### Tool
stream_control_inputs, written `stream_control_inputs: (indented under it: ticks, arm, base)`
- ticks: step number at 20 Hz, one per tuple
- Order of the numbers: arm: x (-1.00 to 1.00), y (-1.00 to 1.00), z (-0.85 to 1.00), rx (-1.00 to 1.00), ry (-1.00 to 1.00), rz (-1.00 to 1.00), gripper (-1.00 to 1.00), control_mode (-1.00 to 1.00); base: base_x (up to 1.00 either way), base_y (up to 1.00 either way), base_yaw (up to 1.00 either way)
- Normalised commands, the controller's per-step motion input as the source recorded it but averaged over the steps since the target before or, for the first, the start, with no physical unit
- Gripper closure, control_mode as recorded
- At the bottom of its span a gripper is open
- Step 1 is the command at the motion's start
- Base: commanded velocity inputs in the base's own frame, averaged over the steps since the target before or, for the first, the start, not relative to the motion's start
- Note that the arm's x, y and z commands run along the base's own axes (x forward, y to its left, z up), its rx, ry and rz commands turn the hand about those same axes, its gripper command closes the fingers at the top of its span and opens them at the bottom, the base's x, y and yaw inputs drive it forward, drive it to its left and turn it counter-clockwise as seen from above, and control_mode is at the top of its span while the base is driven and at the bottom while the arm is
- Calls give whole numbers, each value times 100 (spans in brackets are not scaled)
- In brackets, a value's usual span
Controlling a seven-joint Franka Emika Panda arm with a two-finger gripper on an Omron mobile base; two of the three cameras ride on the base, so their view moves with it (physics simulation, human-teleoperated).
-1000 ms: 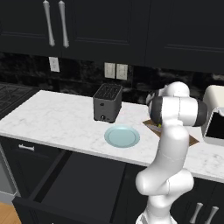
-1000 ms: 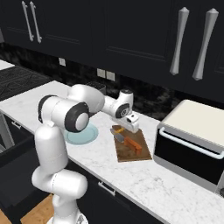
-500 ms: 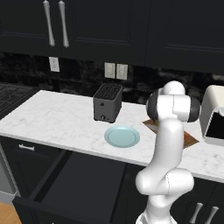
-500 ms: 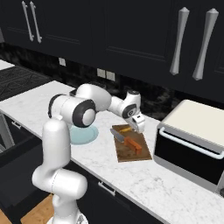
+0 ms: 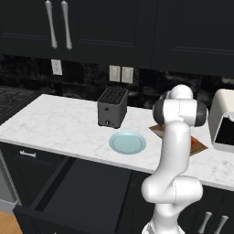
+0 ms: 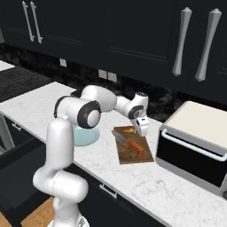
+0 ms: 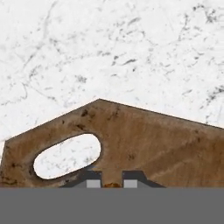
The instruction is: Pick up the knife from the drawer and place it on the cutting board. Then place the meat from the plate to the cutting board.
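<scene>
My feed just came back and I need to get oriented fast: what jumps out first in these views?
The white arm reaches over the wooden cutting board, its gripper low at the board's far end beside a small orange piece of meat. A knife with a reddish handle lies across the board. The pale blue plate sits bare in front of the black toaster, and the black drawer below hangs open.

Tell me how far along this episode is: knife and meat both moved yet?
Knife step looks done: the knife lies on the cutting board, and the drawer stands open. Meat step is nearly finished: the plate is bare, and the meat sits at the board's far end beside the gripper. Whether the gripper has let go is unclear; only release and retreat seem left.
</scene>
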Motion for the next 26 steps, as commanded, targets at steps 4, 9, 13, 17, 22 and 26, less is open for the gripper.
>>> stream_control_inputs:
  ticks: [4, 9, 13, 17, 22, 26]
  arm:
    - [-42, 36, -15, 0, 0, -8, -100, -100]
    - [-16, 11, -1, 0, 0, -9, -100, -100]
    - [-12, 0, 10, 0, 0, -11, -100, -100]
    - [-13, 0, 71, 0, 0, -11, -100, -100]
    - [-1, 0, 97, -2, 0, -6, -100, -100]
    - [-74, 16, 34, 6, 0, 8, -100, -100]
  base:
    - [0, 0, 0]
    - [0, 0, 0]
    - [0, 0, 0]
    - [0, 0, 0]
    - [0, 0, 0]
    - [0, 0, 0]
